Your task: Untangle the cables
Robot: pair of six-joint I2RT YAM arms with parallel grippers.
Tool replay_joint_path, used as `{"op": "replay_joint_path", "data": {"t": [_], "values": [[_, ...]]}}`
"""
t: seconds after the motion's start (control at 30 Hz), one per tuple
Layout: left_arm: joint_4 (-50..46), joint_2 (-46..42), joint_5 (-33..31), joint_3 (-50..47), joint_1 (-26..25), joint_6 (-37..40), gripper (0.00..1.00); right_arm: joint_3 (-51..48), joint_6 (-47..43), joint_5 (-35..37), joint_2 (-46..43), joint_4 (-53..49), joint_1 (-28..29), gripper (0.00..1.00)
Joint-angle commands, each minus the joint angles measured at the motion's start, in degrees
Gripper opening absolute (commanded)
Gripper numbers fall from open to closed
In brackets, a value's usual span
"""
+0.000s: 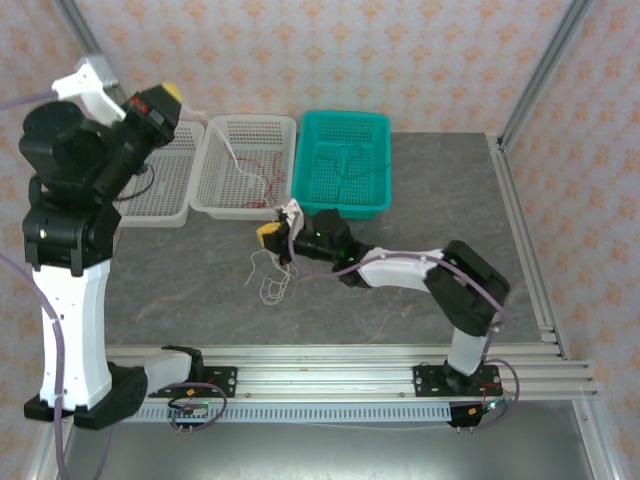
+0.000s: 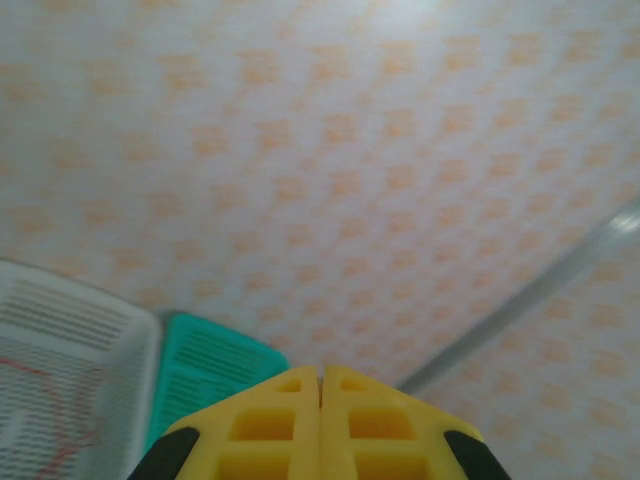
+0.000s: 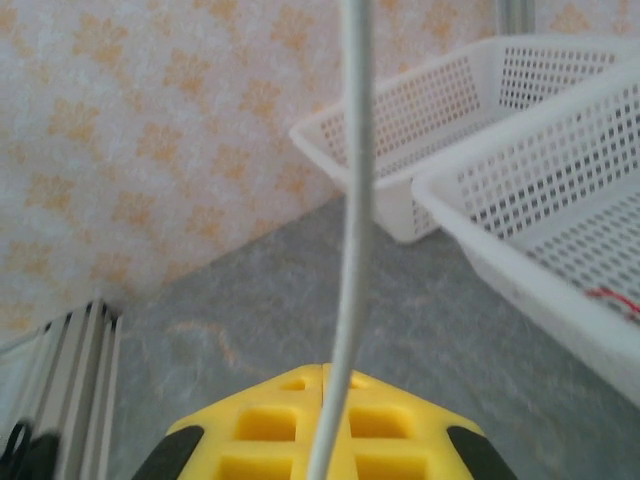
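Grey tabletop (image 1: 420,200) lies under the right claw (image 3: 322,370), pinched shut on a white cable (image 3: 352,200) near a white basket (image 3: 520,200). Against wallpaper (image 2: 300,150), the left claw (image 2: 320,372) is closed tight on the same cable.

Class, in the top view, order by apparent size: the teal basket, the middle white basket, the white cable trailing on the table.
1. Teal basket and middle white basket: look alike, unranked.
2. White cable: far smallest.
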Motion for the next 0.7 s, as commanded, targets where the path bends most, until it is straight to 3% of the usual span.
{"op": "replay_joint_path", "data": {"t": [0.0,0.07,0.2,0.27,0.3,0.47,0.57,0.67], "values": [[-4.0,-9.4,-15.6,-15.8,-0.3,5.2,0.00,-4.8,-2.5,1.6,-14.4,-5.5,-0.7,0.00],[0.3,-14.9,-13.2,-28.9,-0.3,2.9,0.00,-5.9,-4.8,3.0,-21.1,-12.9,-1.3,0.00],[21.4,-24.1,2.6,-55.9,-0.6,-5.7,0.02,-7.1,-5.5,1.4,-28.5,-20.6,-4.5,0.00],[33.9,-27.5,7.1,-67.0,-1.7,-10.4,0.26,-8.2,-4.2,0.2,-29.2,-20.0,-6.5,0.00],[35.5,-28.4,7.1,-69.4,-2.4,-10.5,0.34,-8.4,-4.3,0.0,-29.2,-20.1,-6.9,0.00],[25.8,-28.9,7.3,-63.5,-3.5,3.6,0.62,-7.9,-5.9,-0.7,-28.9,-23.3,-7.3,0.00],[23.3,-24.0,14.8,-55.3,-4.5,13.0,0.65,-8.7,-7.0,-0.6,-29.2,-24.1,-7.3,0.00],[21.3,-16.8,22.8,-47.4,-10.5,20.5,0.67,-9.6,-8.1,-1.7,-29.2,-24.5,-7.3,0.00]]}}
